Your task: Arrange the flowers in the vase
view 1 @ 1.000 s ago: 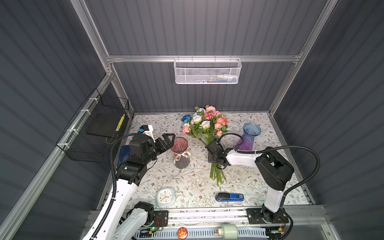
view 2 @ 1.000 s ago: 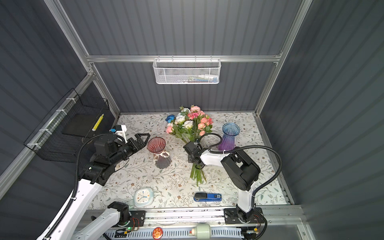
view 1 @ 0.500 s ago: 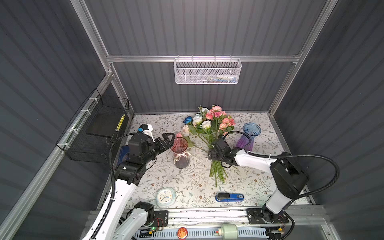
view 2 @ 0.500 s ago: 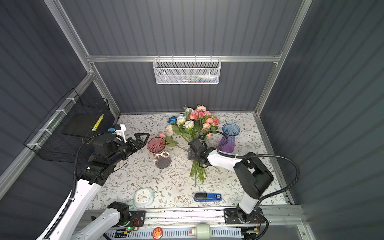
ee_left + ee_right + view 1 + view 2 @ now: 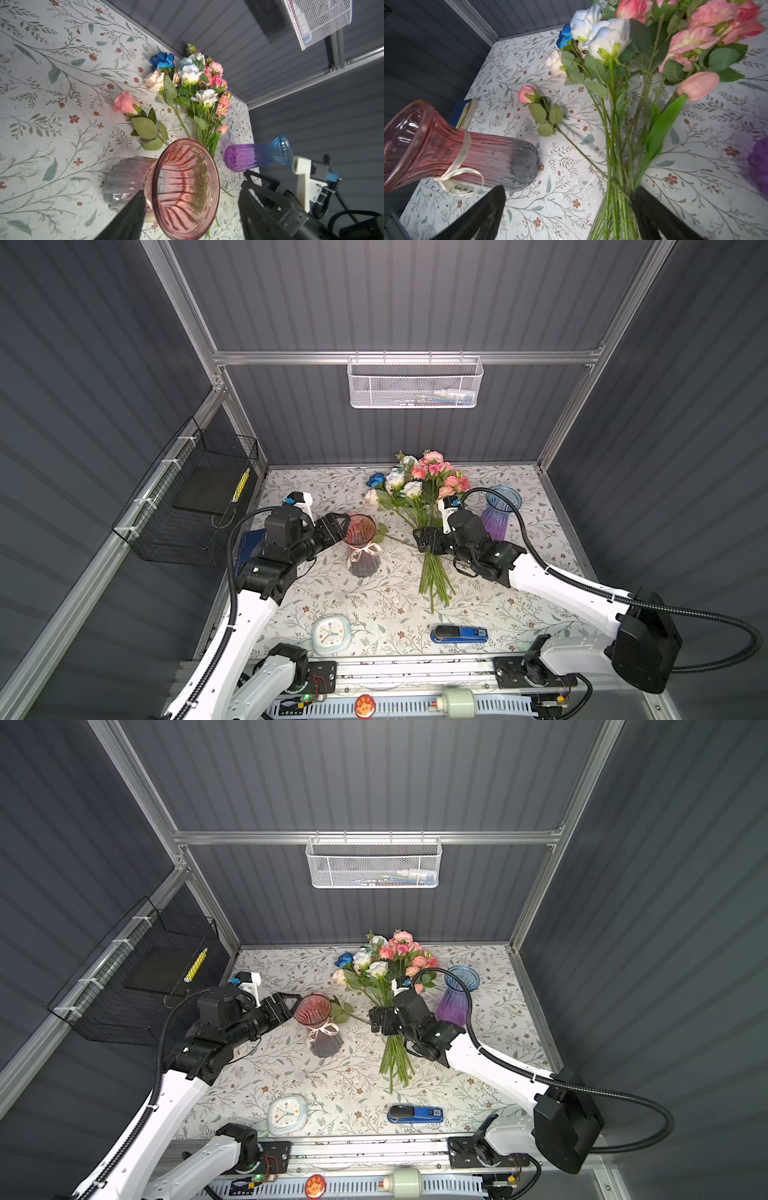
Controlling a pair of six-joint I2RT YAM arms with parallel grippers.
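Flowers (image 5: 419, 497) flat on counter (image 5: 332, 593), between pink vase (image 5: 360, 539) and blue vase (image 5: 496, 514).
Light, floppy, slick-stemmed, I judge; take the bundled stems low. My right gripper (image 5: 569, 188) spread over stems, left gripper (image 5: 193, 182) spread round pink rim.

A small tag (image 5: 464, 189) on the ribbon (image 5: 461, 154) round the pink vase (image 5: 436, 145) carries script reading "Just for yo…", its end hidden. Markings on the clock (image 5: 331, 632) and the blue stapler (image 5: 459, 635) are too small to read.

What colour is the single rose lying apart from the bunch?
Pink. The rose shows best in the left wrist view.
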